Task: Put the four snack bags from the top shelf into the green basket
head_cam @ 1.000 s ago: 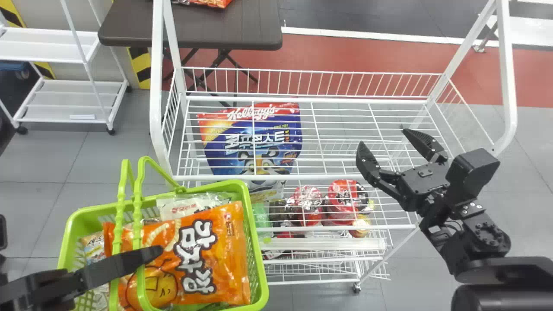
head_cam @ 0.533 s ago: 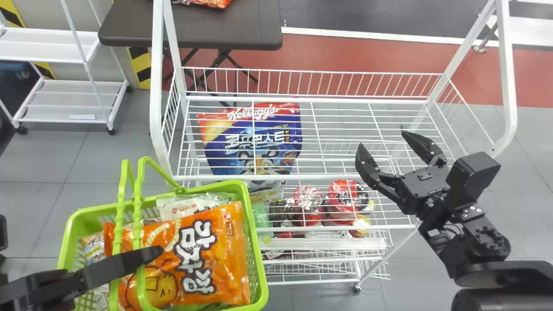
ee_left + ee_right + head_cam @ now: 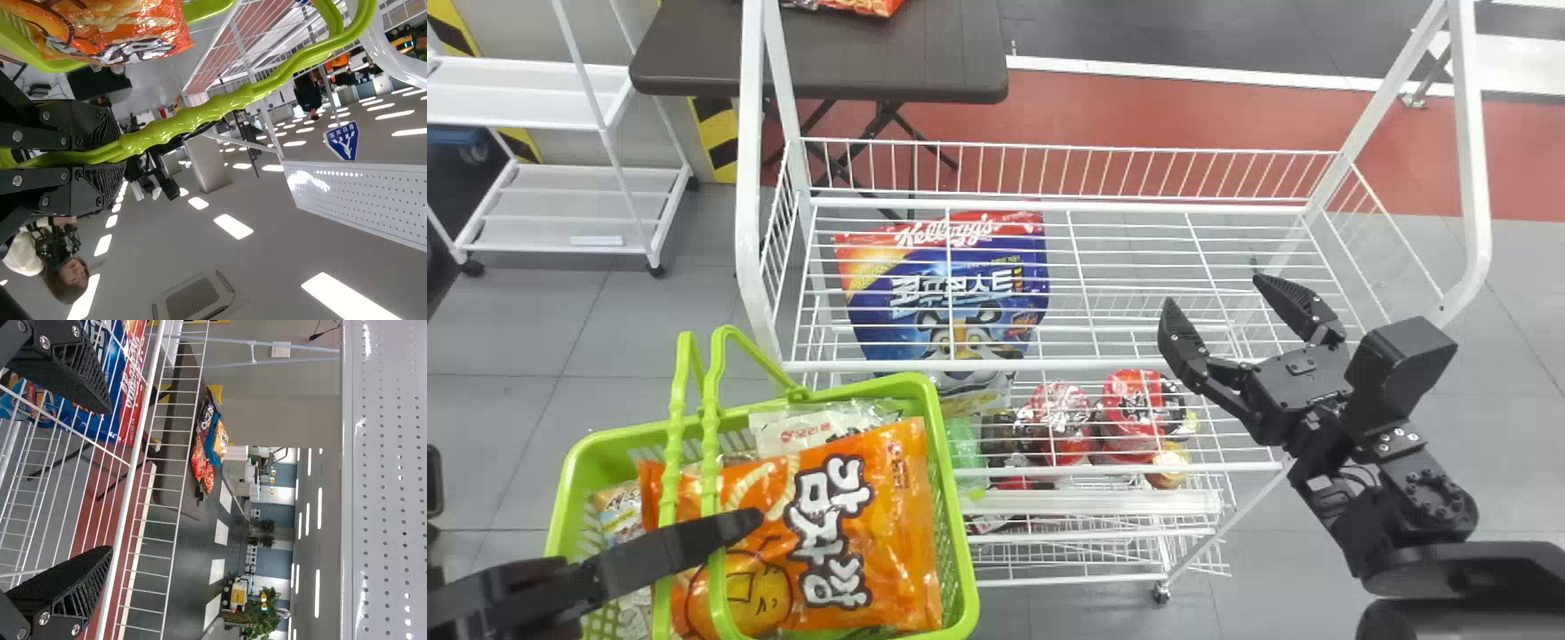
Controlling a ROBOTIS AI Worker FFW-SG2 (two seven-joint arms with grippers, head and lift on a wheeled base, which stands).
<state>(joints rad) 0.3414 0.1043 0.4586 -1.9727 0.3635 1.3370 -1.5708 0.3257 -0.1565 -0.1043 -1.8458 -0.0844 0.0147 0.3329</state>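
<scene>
My left gripper (image 3: 685,547) is at the lower left of the head view, over the green basket (image 3: 951,498). In the left wrist view that gripper (image 3: 110,159) is shut on the green basket handle (image 3: 220,105). An orange snack bag (image 3: 889,524) lies on top in the basket, with a whitish bag (image 3: 809,425) and other packets partly under it. My right gripper (image 3: 1232,298) stands open over the right part of the rack's top wire shelf (image 3: 1138,258), nothing between its fingers. The right wrist view has this gripper (image 3: 110,480) spread wide too.
Below the top shelf, a blue cereal bag (image 3: 951,293) and red packages (image 3: 1129,413) sit on lower levels of the white rack (image 3: 749,178). Behind stands a dark table (image 3: 827,53) with snack bags (image 3: 210,447). White side shelves (image 3: 569,204) are at the left.
My right gripper has sunk slightly toward the front in the head view, remaining open. The basket's rim and handle have shifted very slightly; the left gripper keeps its hold.
</scene>
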